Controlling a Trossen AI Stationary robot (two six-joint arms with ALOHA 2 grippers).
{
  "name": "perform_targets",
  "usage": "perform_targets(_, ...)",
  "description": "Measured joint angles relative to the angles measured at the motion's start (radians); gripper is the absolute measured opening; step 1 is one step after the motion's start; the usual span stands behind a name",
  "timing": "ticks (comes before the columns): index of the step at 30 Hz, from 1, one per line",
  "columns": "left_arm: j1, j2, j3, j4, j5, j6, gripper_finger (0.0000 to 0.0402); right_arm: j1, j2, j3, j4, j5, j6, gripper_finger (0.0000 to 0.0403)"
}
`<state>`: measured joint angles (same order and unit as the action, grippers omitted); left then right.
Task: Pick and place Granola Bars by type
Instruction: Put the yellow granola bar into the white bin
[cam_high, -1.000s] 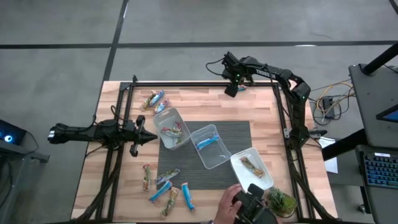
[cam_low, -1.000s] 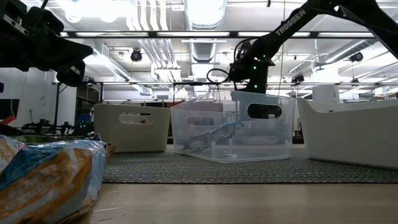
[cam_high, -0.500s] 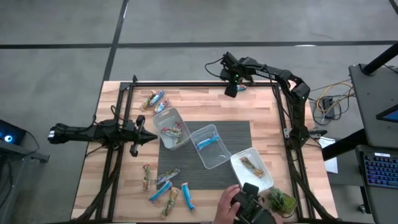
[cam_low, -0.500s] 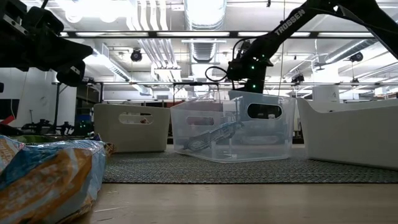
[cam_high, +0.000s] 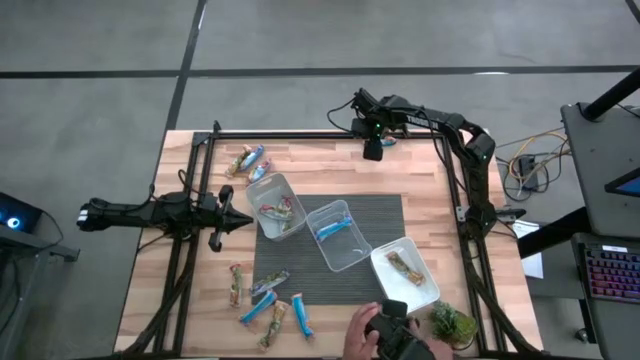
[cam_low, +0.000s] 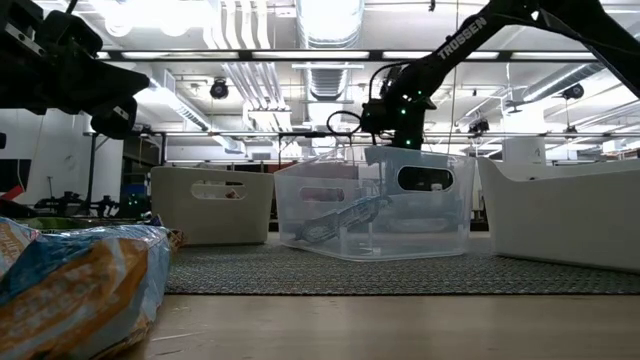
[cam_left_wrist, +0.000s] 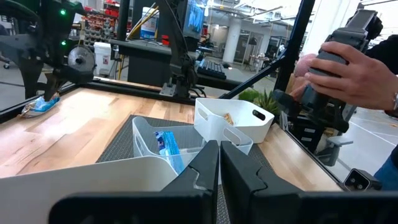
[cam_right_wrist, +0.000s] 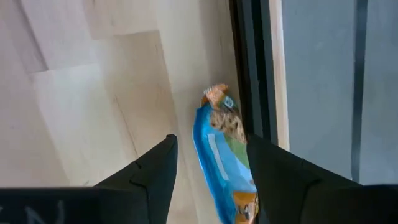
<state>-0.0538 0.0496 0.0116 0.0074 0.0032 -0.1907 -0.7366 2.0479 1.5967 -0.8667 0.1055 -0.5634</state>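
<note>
At the high view's top centre, the right gripper (cam_high: 374, 150) hangs over a blue granola bar (cam_right_wrist: 225, 155) lying by the table's black edge rail (cam_right_wrist: 250, 62), fingers spread either side, not gripping it. The left gripper (cam_high: 238, 221), mid-left, is fully closed and empty.

You look down on a grey floor (cam_high: 300, 40) of large slabs with dark seams around the wooden counter (cam_high: 320, 165), which carries a dark ribbed mat (cam_high: 385, 215). Beside it stands a grey desk (cam_high: 600, 150) with a keyboard (cam_high: 610, 275), and yellow cables (cam_high: 535, 150) trail on the floor. Across the room, bright ceiling lights (cam_low: 330, 15) shine among white ducts (cam_low: 240, 70).
</note>
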Motion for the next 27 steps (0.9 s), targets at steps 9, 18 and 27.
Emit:
perform_targets(9, 0.000, 0.000, 0.000, 0.000, 0.000, 0.000, 0.0000, 0.013, 0.003, 0.000, -0.020, 0.085, 0.031, 0.0208)
perform_targets(18, 0.000, 0.000, 0.000, 0.000, 0.000, 0.000, 0.0000, 0.013, 0.003, 0.005, -0.064, 0.070, 0.029, 0.0216)
perform_targets(27, 0.000, 0.000, 0.000, 0.000, 0.000, 0.000, 0.0000, -0.006, 0.003, 0.075, -0.152, 0.068, 0.005, 0.0217)
